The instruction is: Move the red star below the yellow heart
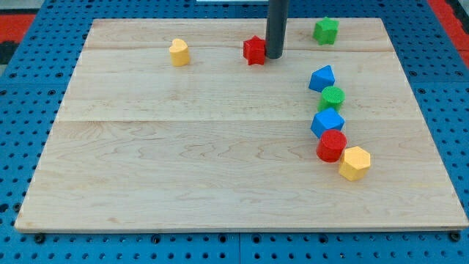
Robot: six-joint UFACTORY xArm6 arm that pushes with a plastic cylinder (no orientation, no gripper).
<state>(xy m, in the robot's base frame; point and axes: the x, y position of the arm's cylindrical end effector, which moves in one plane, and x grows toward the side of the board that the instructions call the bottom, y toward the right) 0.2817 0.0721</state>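
The red star (253, 50) lies near the view's top, at about the middle of the wooden board (183, 161). The yellow heart (179, 52) lies to its left, at about the same height in the view. My tip (274, 57) stands right against the red star's right side. The dark rod rises from there out of the view's top.
A green block (326, 30) sits at the top right. A chain of blocks runs down the right side: a blue block (322, 78), a green round block (332, 97), a blue block (327, 122), a red round block (331, 145), a yellow hexagon (355, 163).
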